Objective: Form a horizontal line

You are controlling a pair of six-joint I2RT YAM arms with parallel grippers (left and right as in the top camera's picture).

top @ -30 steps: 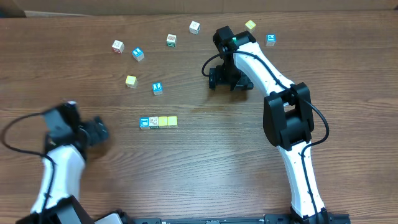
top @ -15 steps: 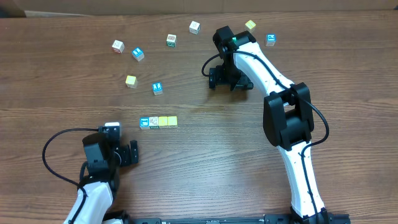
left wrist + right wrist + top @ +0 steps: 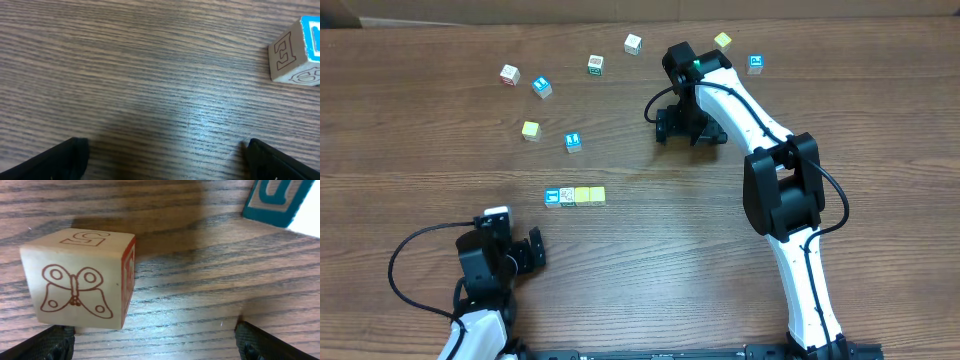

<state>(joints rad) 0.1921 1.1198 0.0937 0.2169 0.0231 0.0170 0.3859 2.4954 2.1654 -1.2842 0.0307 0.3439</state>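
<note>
On the brown wood-grain desk [image 3: 650, 270] the row of four small cubes [image 3: 574, 196] lies a little left of centre, running side to side: a blue-faced cube with a white icon [image 3: 552, 197] at its left end, then a white cube with a printed mark [image 3: 567, 196], then two plain pale yellow cubes [image 3: 597, 195]; they sit face against face with no gap showing, which is what makes them read as one level line rather than four strays; by my judgement the line is already formed. The left pincer [image 3: 532, 248] hangs below and to the left of the row, apart from it; it is released, its fingers [image 3: 60, 157] spread wide over bare grain, probably so that nothing nudges the line; a wooden cube with a blue face and an outlined letter [image 3: 295, 47] shows at the upper right of its wrist view, perhaps the row's blue end, though I cannot be sure. The right pincer [image 3: 680, 128] sits well above and to the right of the row, near the loose white, blue and yellow cubes [image 3: 530, 130] scattered along the far side; it too is released, with a pale wooden cube printed with a red butterfly [image 3: 80, 280] just ahead of it, unclamped, and a teal-edged block [image 3: 274, 197] beyond; any further reach near the row risks knocking it crooked.
</note>
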